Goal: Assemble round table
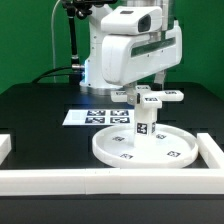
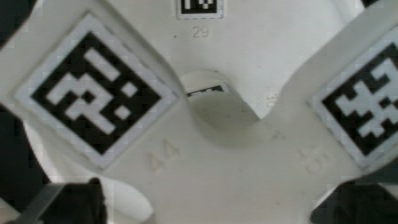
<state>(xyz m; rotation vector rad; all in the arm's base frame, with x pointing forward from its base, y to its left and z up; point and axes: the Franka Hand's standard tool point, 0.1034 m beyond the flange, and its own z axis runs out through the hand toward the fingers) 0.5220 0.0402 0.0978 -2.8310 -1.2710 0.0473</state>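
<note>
The large round disc (image 1: pixel 140 150) lies flat on the table. The short post (image 1: pixel 143 124) stands upright at its middle. The cross-shaped foot (image 1: pixel 152 97) sits on top of the post, its tagged arms spreading out. My gripper (image 1: pixel 141 90) comes down onto the foot from above. In the wrist view the foot (image 2: pixel 222 130) fills the frame, with tags on its arms. My gripper (image 2: pixel 217 205) has its dark fingertips (image 2: pixel 68 203) at the two sides of the nearest arm, wide open. The post is partly hidden under the foot in this view.
The marker board (image 1: pixel 95 116) lies flat behind the disc. White border walls run along the front (image 1: pixel 100 180), at the exterior view's right (image 1: pixel 212 150) and at its left (image 1: pixel 4 146). The arm's white body (image 1: pixel 125 50) stands over the foot.
</note>
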